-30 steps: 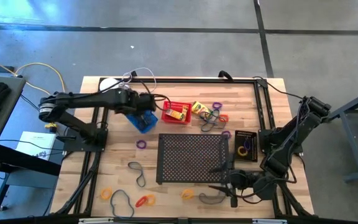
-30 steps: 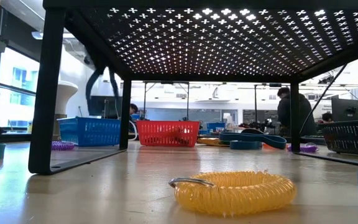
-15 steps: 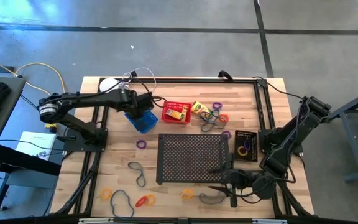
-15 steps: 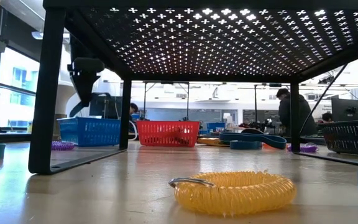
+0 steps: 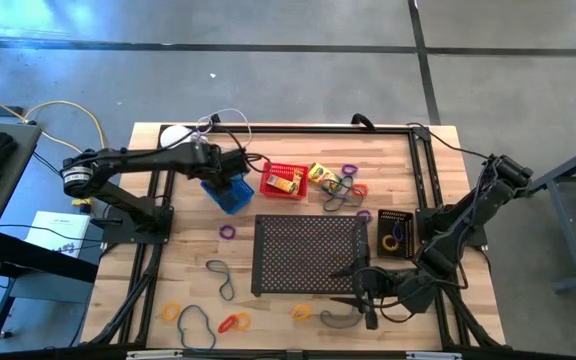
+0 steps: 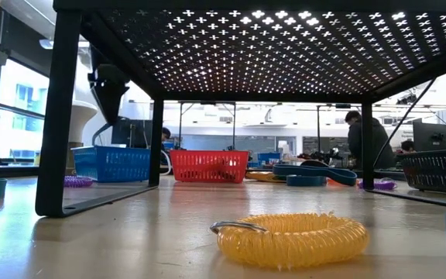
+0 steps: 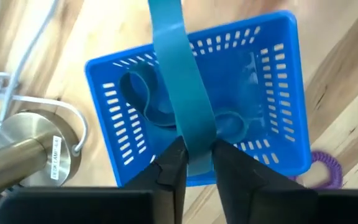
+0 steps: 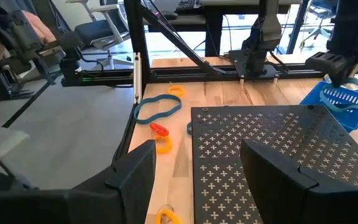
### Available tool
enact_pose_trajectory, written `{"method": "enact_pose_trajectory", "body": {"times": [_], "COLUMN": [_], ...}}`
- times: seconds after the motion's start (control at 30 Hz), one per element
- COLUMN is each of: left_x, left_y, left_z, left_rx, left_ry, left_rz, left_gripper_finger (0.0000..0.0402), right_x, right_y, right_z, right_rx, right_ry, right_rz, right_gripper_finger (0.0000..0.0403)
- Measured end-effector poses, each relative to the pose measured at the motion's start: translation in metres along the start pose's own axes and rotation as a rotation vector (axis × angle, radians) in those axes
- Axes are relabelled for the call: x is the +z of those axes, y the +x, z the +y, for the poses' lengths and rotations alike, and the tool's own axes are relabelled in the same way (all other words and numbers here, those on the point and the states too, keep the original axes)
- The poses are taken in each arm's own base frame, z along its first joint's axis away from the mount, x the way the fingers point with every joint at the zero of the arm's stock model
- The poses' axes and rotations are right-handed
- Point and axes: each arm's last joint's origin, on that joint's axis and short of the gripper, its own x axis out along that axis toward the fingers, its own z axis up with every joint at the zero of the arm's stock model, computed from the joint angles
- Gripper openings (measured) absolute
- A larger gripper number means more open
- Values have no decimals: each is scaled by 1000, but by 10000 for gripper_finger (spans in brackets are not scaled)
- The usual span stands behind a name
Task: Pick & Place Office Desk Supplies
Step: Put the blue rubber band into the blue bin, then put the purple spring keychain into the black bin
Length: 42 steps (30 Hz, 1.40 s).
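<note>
**Sorting partly done: a band is hanging over the blue basket.**

The left gripper [image 7: 194,163] is pinching a teal rubber band [image 7: 178,81] above the blue basket [image 5: 230,193], where similar bands are already lying; the red basket [image 5: 284,181] and black basket [image 5: 396,234] are each holding items too. Many loops, such as a yellow loop [image 5: 171,312], are lying loose on the table [image 5: 153,265]. The left wrist view is showing the grip and basket contents. The right gripper [image 5: 366,296] is waiting with its fingers spread, empty, beside the perforated tray [image 5: 310,254].
</note>
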Motion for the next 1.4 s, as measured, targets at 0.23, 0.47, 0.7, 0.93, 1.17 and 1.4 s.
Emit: {"method": "enact_pose_trajectory", "body": {"times": [0.23, 0.47, 0.7, 0.93, 1.17, 1.4], "left_x": [-6, -36, -52, -71, -113, -127], "left_y": [-36, -69, -88, -88, -48, -14], "left_z": [-1, -21, -54, -96, -123, -118], "left_rx": [2, -42, -107, -153, -140, -83], "left_ry": [-55, -33, 29, 167, 310, 244], "left_rz": [94, 46, -144, -261, -188, -154], "left_gripper_finger": [94, 95, 95, 95, 95, 95], "right_x": [0, 4, 8, 7, 3, 1], "right_y": [1, 9, 20, 26, 27, 33], "right_z": [-1, -11, -25, -32, -30, -33], "right_rx": [-7, -44, -11, 76, 106, 108], "right_ry": [-2, 2, -1, -25, -65, -90], "right_rz": [-1, -4, 25, 93, 122, 135], "right_gripper_finger": [222, 222, 222, 222, 222, 222]}}
